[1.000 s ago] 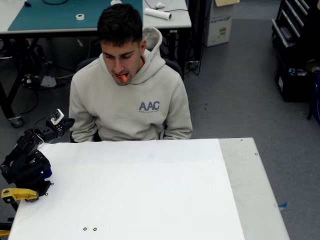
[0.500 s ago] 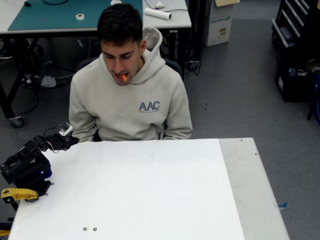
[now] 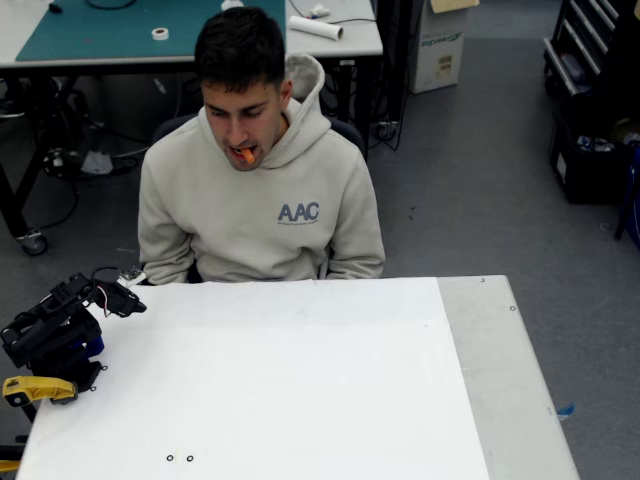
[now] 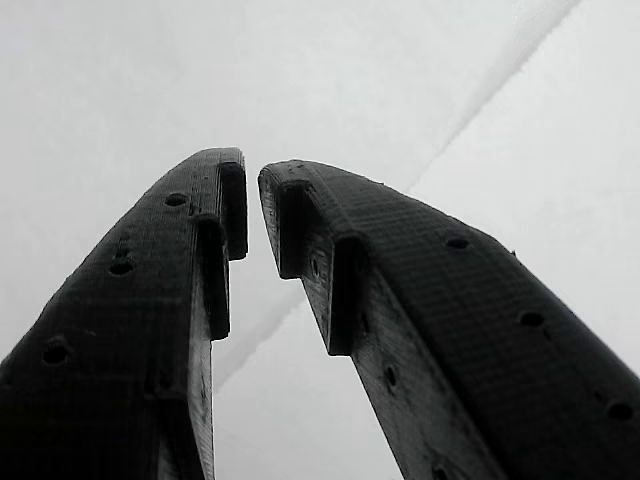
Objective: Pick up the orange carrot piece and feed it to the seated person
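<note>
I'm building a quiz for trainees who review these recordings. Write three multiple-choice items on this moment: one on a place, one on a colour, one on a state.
1. Where is the orange carrot piece?
A. On the white table
B. In the seated person's mouth
C. Between the gripper's fingers

2. What colour is the lettering on the seated person's sweatshirt?
A. Blue
B. Red
C. Green

3. How is the gripper?
A. Clamped on the carrot
B. Nearly closed, holding nothing
C. Holding the yellow handle

Key: 1 B, the orange stick shows at the lips in the fixed view. 2 A, the chest letters are blue. 3 B, the wrist view shows a narrow bare gap between the tips.
</note>
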`<state>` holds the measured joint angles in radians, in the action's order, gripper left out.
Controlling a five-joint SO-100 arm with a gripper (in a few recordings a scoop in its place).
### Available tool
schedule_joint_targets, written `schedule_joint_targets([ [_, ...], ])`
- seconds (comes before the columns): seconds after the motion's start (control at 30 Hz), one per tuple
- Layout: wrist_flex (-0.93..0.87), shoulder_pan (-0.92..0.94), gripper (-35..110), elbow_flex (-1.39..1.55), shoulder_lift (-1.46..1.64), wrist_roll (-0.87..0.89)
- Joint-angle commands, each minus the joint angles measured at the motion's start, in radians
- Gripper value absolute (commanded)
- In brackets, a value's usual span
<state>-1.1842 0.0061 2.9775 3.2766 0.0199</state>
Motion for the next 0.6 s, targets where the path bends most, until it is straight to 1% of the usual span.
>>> schedule_joint_targets([
  [0.0, -0.011, 0.018, -2, -0.064, 0.012, 0.015],
  [0.57, -0.011, 0.015, -2, -0.064, 0.012, 0.006],
])
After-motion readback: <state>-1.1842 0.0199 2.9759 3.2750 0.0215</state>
